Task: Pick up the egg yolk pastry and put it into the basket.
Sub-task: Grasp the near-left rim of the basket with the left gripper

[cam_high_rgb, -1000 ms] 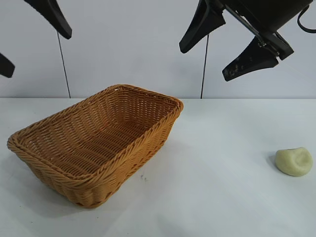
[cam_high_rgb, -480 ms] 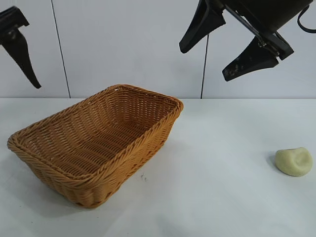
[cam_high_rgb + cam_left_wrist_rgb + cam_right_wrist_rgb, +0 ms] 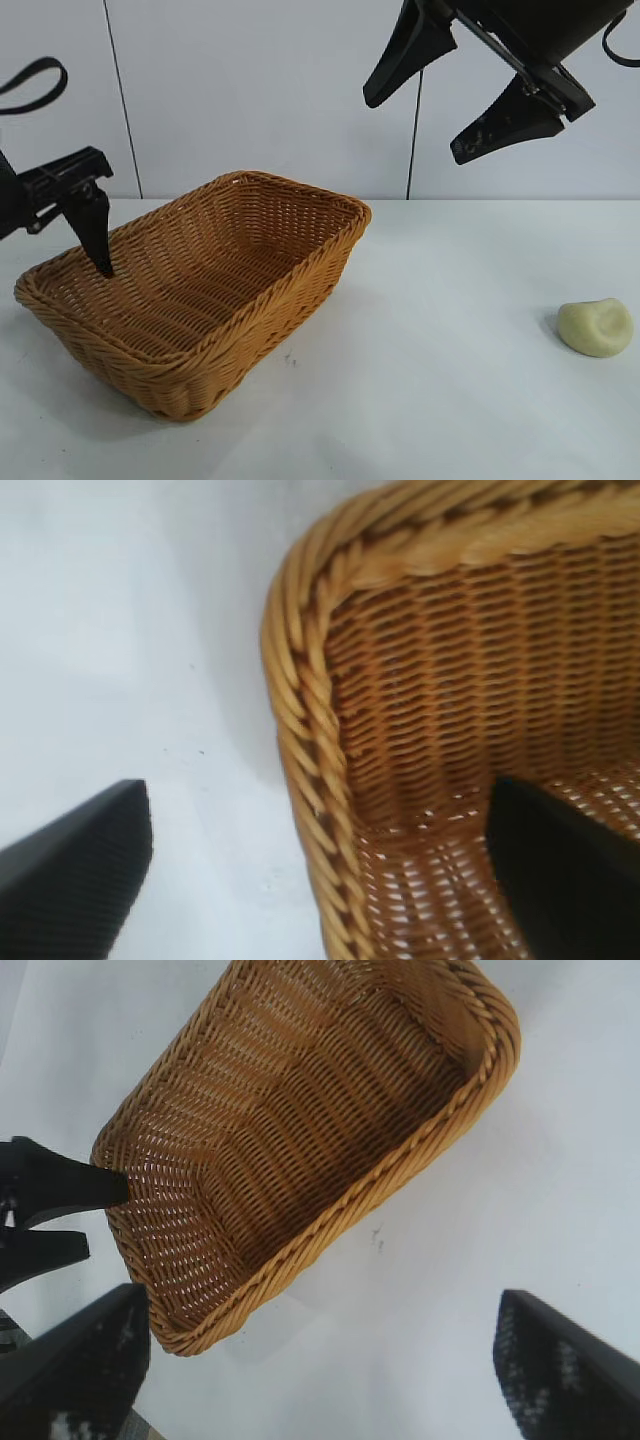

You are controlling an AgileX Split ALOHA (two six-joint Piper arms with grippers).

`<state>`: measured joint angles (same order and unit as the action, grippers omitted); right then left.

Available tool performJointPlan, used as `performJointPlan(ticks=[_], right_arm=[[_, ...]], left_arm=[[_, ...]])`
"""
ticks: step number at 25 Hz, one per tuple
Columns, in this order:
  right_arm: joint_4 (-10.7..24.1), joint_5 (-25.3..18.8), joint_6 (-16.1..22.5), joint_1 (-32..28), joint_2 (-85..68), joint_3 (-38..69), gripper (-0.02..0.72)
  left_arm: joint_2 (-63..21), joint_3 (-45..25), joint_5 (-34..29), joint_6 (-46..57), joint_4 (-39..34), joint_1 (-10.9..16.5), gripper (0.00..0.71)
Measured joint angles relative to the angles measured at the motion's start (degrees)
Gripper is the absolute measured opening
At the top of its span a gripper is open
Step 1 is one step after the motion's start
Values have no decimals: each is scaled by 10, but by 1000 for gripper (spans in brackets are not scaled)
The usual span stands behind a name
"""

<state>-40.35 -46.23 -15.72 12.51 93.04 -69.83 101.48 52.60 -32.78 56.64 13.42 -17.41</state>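
Left tool [image 3: 85, 235] straddles rim of basket [image 3: 300, 275], lying diagonally.

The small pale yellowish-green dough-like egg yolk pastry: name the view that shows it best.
The exterior view. The small pale yellowish-green dough-like egg yolk pastry lies there whole, dented top visible, on the white table. Neither wrist view shows it; both look at the orange-tan woven wicker basket.

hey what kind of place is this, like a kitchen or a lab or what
Most likely a robot test bench, not a kitchen. A bare white table stands against plain white wall panels, and it carries only a wicker basket and an egg yolk pastry, with the left gripper and right gripper above.
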Motion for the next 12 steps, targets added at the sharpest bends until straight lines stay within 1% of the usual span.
performJointPlan(ticks=[3, 5, 6, 7, 9, 11, 12], right_arm=[[0, 0, 0, 0, 0, 0, 642], [0, 0, 0, 0, 0, 0, 642], [0, 0, 0, 0, 0, 0, 642], [0, 0, 0, 0, 0, 0, 642], [0, 0, 0, 0, 0, 0, 642], [0, 0, 0, 0, 0, 0, 642], [1, 0, 0, 0, 0, 0, 642]], left_arm=[[13, 0, 2, 0, 10, 0, 694], [15, 0, 5, 0, 17, 0, 645], [15, 0, 6, 0, 18, 0, 592], [15, 0, 6, 0, 18, 0, 524], [15, 0, 6, 0, 18, 0, 372], [15, 0, 7, 0, 20, 0, 200], [15, 0, 8, 4, 23, 0, 153]])
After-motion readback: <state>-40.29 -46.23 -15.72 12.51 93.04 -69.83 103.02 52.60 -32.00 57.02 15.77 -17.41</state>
